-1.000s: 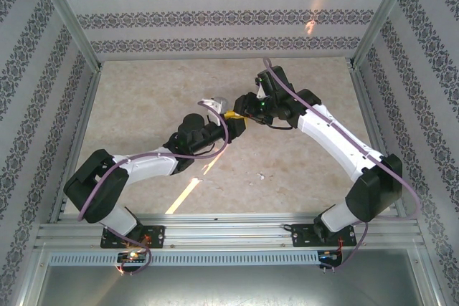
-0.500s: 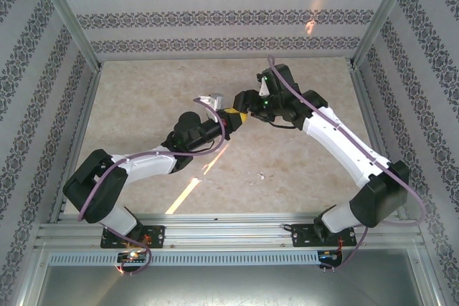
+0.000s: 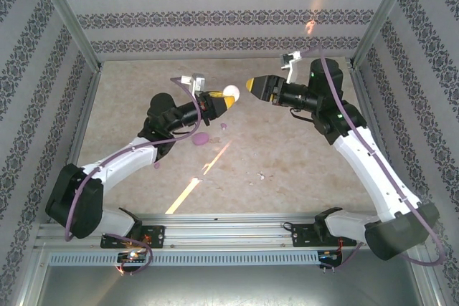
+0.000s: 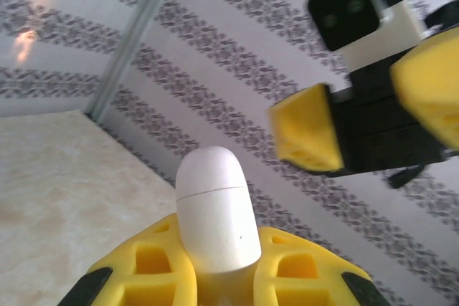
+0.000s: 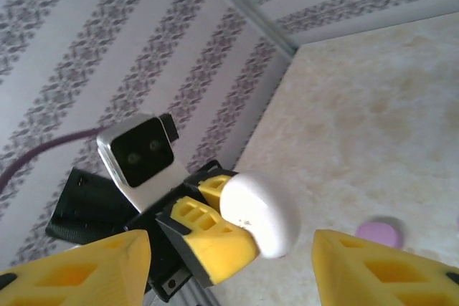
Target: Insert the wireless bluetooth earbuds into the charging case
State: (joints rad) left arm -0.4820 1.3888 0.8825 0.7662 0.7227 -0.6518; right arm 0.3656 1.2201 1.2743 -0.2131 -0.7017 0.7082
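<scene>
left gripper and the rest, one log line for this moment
left gripper: shut on white rounded piece, held up | right gripper: open, facing it, not touching | pink oval case: on table

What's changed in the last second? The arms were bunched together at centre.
The arms drew apart. The left tool swung left and away from the bases, now shut on a white pebble. The right tool pulled back right, jaws open and empty. The pink case now shows where the left arm covered the table. The white fleck hasn't moved.
</scene>
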